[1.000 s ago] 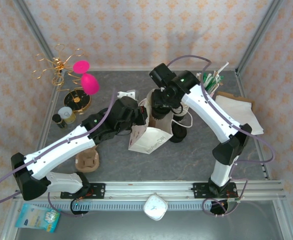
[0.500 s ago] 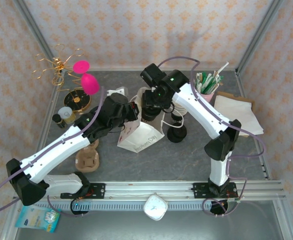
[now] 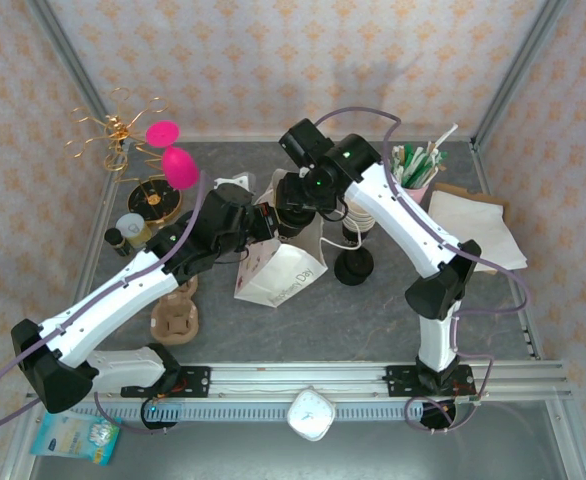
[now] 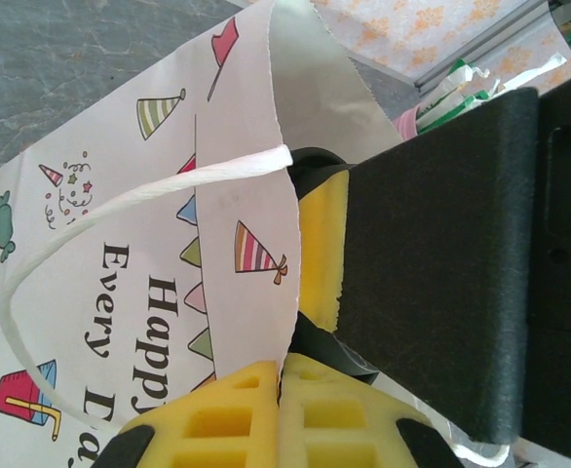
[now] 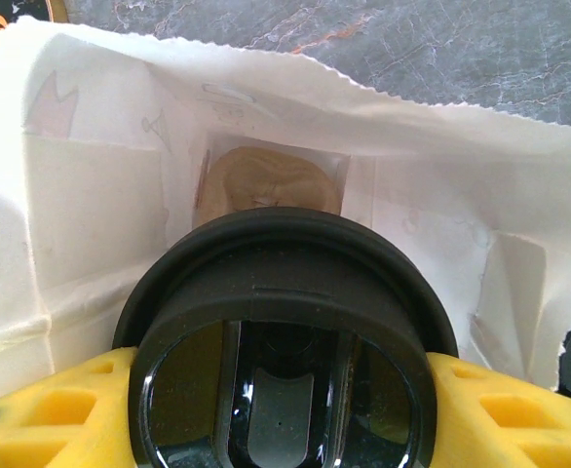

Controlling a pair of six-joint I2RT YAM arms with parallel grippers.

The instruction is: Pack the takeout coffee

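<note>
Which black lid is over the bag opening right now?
The one on the takeout coffee, held between the right arm's fingers above the open paper bag. The loose lids sit piled on the table beside it.

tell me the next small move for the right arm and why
Probably lower the cup straight down. The right gripper holds the takeout coffee over the open mouth of the paper bag, and the left gripper pinches the bag's rim, holding it open.
</note>
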